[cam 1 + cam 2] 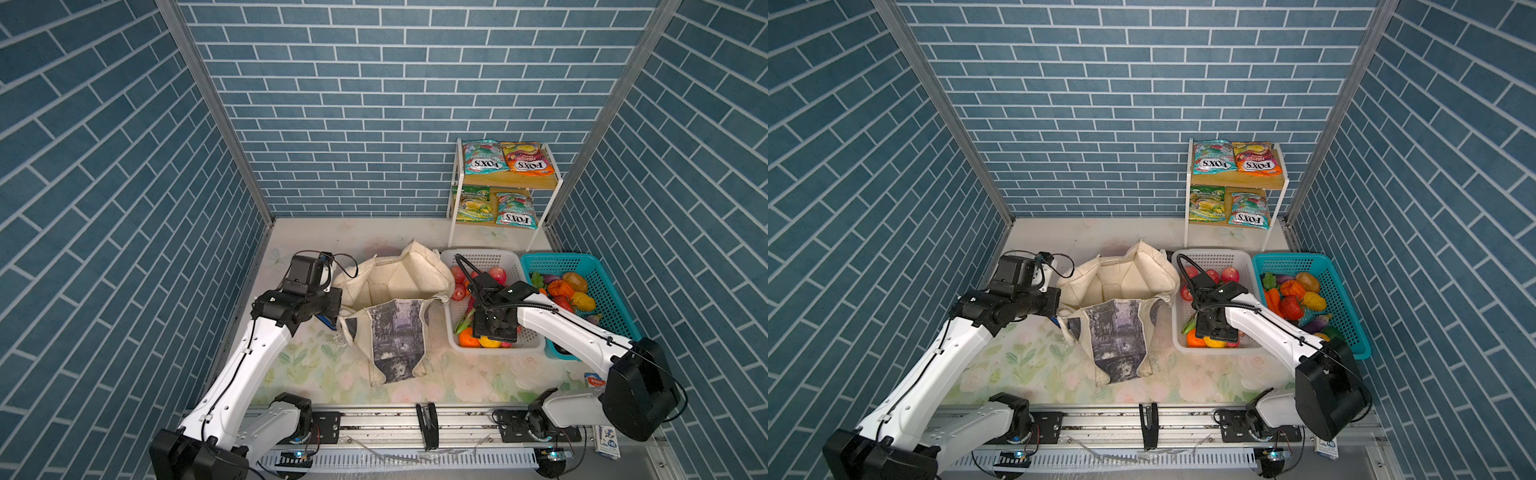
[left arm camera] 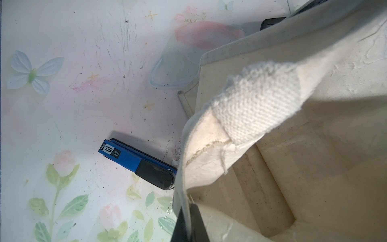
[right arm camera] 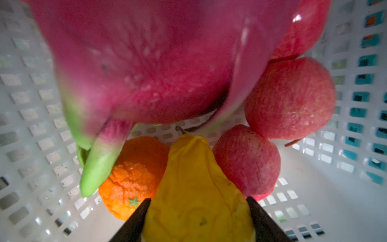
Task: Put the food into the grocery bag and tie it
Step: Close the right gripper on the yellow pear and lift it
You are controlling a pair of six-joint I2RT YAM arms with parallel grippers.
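Cream tote (image 1: 399,332) one; white basket (image 1: 482,254) one; teal basket (image 1: 598,274) one; FOX'S packets (image 1: 484,157) four.

The floral-print table (image 1: 299,365) carries the grocery bag (image 1: 399,336) at centre and a blue stapler (image 2: 136,161) just left of it. A white basket (image 1: 486,259) and a teal basket (image 1: 557,264) stand right of the bag. Far right, a 2-tier rack (image 1: 519,180) holds 4 candy packets (image 1: 484,156).
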